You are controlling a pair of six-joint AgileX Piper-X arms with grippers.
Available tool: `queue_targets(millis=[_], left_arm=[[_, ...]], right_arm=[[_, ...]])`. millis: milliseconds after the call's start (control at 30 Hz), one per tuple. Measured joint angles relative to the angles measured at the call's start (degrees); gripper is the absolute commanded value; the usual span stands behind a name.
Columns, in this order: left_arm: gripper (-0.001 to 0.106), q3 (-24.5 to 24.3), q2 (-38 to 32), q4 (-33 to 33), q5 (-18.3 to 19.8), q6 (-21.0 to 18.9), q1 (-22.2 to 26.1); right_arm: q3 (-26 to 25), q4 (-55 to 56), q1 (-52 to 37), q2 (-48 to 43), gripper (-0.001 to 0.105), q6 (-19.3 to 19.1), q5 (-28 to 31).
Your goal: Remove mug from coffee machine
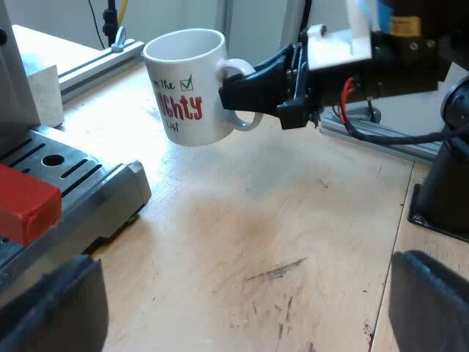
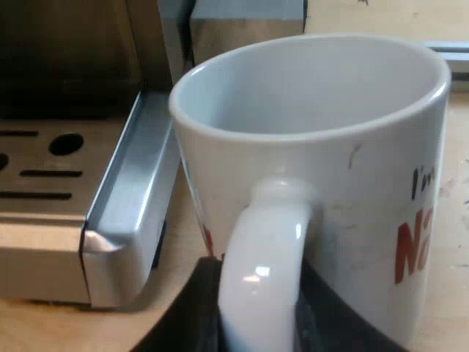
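Pale scuffed wooden tabletop (image 1: 293, 220) stretches out from the foot of the steel espresso machine, whose slotted metal drip tray (image 1: 66, 169) juts over it with the red end (image 1: 26, 209) of the holder's dark handle showing just above the tray.

The white ceramic mug with red lettering (image 1: 183, 88) is no longer on that tray. It hangs beside the tray's outer corner, apart from it and slightly tilted, and a soft shadow on the wood below suggests it is clear of the surface (I cannot see its base from the right wrist view). The right gripper (image 1: 231, 93) holds it by the looped white handle (image 2: 264, 271), its black fingers (image 2: 194, 315) pressed in on either side of the loop.

The left gripper (image 1: 242, 308) hovers low over the bare wood near the tray, its two black pads spread wide with nothing between them.

By my reading the lift-out is done and the carry-away is in hand. The next move calls for a level descent onto open wood well away from the tray. The tilt should be corrected so that the base lands flat, and the fingers should part only once the mug stands on its own. Since the grip is on the handle alone, the mug could swing or slip if it is lowered quickly.
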Motion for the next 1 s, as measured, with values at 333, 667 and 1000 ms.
queue_targets(millis=[333, 667, 1000], left_arm=[[0.080, 0.00, 0.00, 0.00, 0.00, 0.00, 0.00], [0.080, 0.00, 0.00, -0.06, 0.00, 0.00, 0.00], [0.080, 0.00, 0.00, -0.06, 0.00, 0.00, 0.00]], right_arm=[[3.78, -8.40, -11.59, 0.00, 0.000, -7.94, -14.77], [6.99, -12.92, -12.85, 0.00, 0.000, -12.31, -17.40], [6.99, -19.78, -12.85, 7.41, 0.000, -13.02, -19.02]])
